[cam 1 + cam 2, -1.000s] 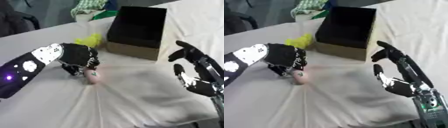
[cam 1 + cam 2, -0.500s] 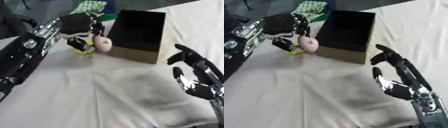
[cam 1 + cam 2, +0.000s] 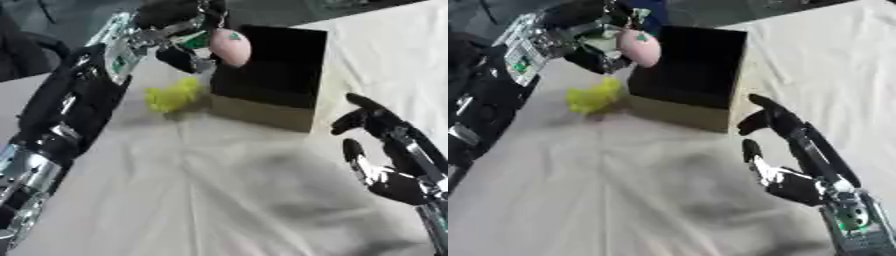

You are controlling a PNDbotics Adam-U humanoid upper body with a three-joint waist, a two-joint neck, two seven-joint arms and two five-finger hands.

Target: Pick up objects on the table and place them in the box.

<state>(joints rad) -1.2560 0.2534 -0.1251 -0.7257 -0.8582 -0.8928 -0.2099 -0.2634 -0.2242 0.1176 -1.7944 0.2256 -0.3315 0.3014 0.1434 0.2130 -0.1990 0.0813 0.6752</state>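
I am carrying the pink object (image 3: 229,47) in my curled left hand (image 3: 179,35) at the box (image 3: 278,65) rim; releasing only once fully over the opening (right hand (image 3: 394,165) idling, fingers spread).

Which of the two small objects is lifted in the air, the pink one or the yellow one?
The pink object, held by the left robot hand at the box edge. The yellow object lies on the table.

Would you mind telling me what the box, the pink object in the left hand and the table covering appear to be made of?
The box looks like cardboard: tan matte outer wall, black inside. The pink object seems smooth, perhaps plastic or rubber, with a green mark; its material is uncertain. The table covering is white cloth, shown by its creases and folds.
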